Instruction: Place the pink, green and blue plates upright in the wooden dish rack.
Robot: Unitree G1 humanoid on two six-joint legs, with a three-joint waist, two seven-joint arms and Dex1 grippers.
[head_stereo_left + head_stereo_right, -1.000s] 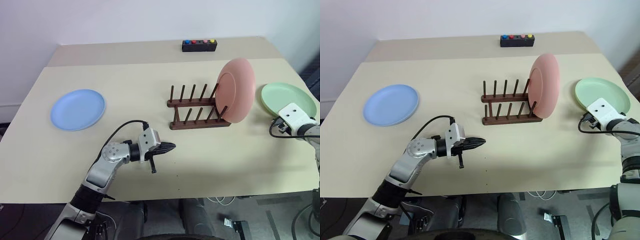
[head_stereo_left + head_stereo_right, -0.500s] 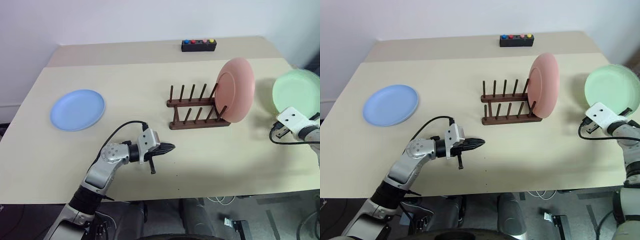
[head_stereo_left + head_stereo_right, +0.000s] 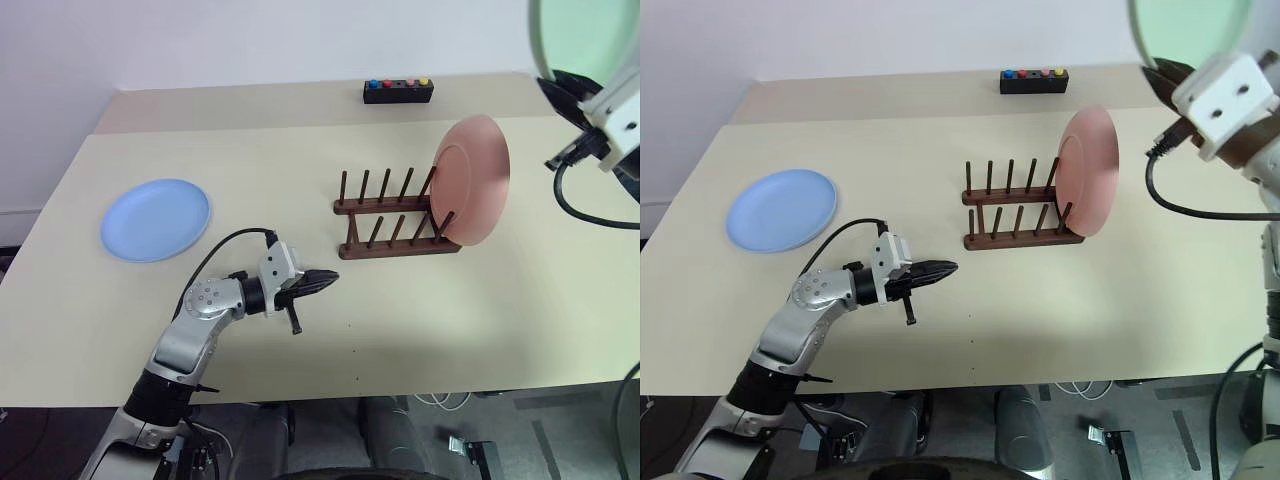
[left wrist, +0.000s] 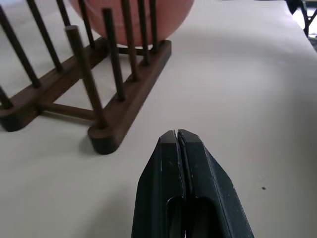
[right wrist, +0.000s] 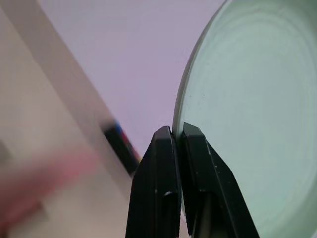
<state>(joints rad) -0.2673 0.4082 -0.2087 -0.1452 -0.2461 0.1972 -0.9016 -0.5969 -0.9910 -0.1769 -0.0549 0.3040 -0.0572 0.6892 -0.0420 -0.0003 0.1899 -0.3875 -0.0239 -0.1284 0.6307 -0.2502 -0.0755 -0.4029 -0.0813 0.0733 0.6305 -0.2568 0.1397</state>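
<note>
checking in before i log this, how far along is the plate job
One of three is done: the pink plate stands upright at the right end of the wooden dish rack. In hand: the right tool is shut on the green plate, held high above the table. Left: rack that one, then the blue plate, lying flat on the table's left side. The left tool is shut, holding nothing.

Lab-like room: bare beige table (image 3: 300,150), button box (image 3: 398,92), white wall (image 3: 250,40).

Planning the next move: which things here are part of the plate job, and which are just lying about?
Part of the job:
green plate, held by right gripper
pink plate, upright in wooden dish rack
blue plate, flat on table

Lying about:
black button box
</note>
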